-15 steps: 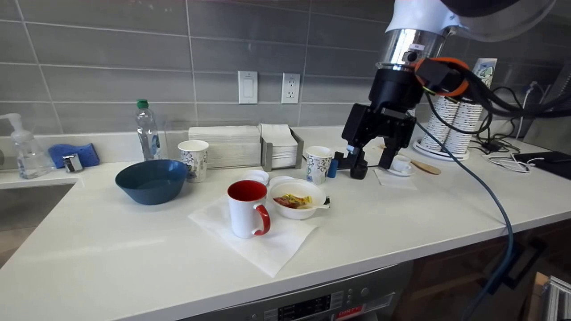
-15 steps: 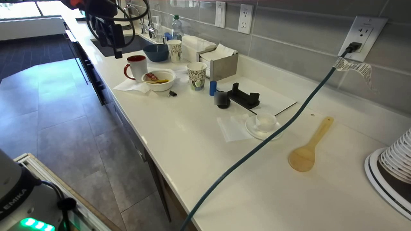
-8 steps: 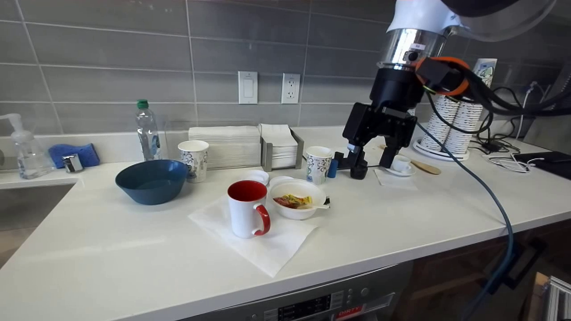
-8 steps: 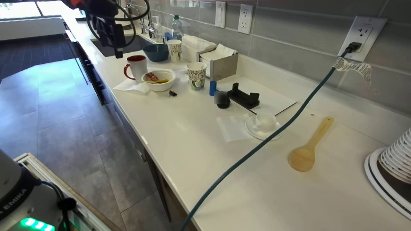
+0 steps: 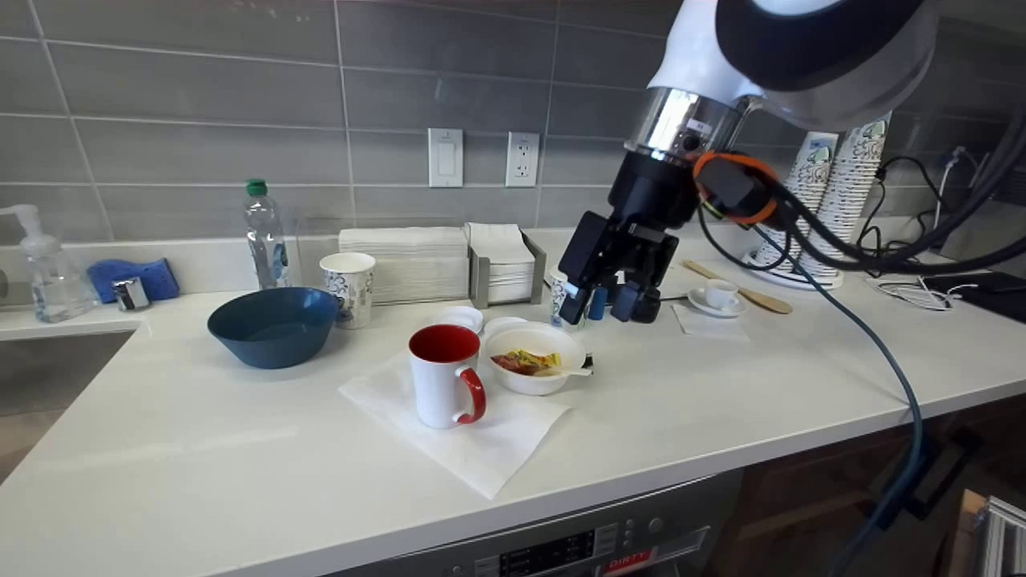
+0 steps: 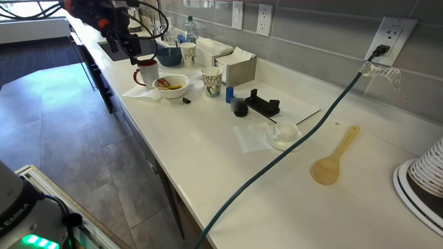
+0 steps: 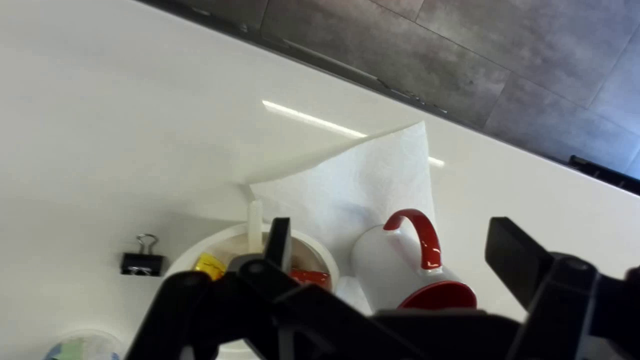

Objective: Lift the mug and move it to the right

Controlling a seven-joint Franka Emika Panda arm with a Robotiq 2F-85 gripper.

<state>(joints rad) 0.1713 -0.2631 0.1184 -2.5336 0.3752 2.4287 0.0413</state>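
The mug is white outside with a red handle and red inside. It stands upright on a white napkin, its handle toward the counter's front edge. The mug shows in both exterior views [image 5: 439,389] [image 6: 149,73] and in the wrist view [image 7: 385,270]. My gripper [image 5: 598,306] is open and empty, above the counter on the far side of the bowl from the sink, apart from the mug. In the wrist view, the gripper [image 7: 395,245] has its two fingers spread wide, with the mug beyond them in the gap. The lower part of the mug's rim is hidden by the gripper there.
A white bowl of food [image 5: 561,353] stands right beside the mug. A paper cup [image 6: 211,81] stands behind it. A blue bowl [image 5: 272,328] and another paper cup [image 5: 350,292] stand toward the sink. A binder clip [image 7: 142,262] lies near the white bowl. A cable [image 6: 270,166] crosses the counter.
In the last half second the arm has moved toward the mug and tilted, the gripper shifting left in an exterior view. The mug and the other objects have not moved.
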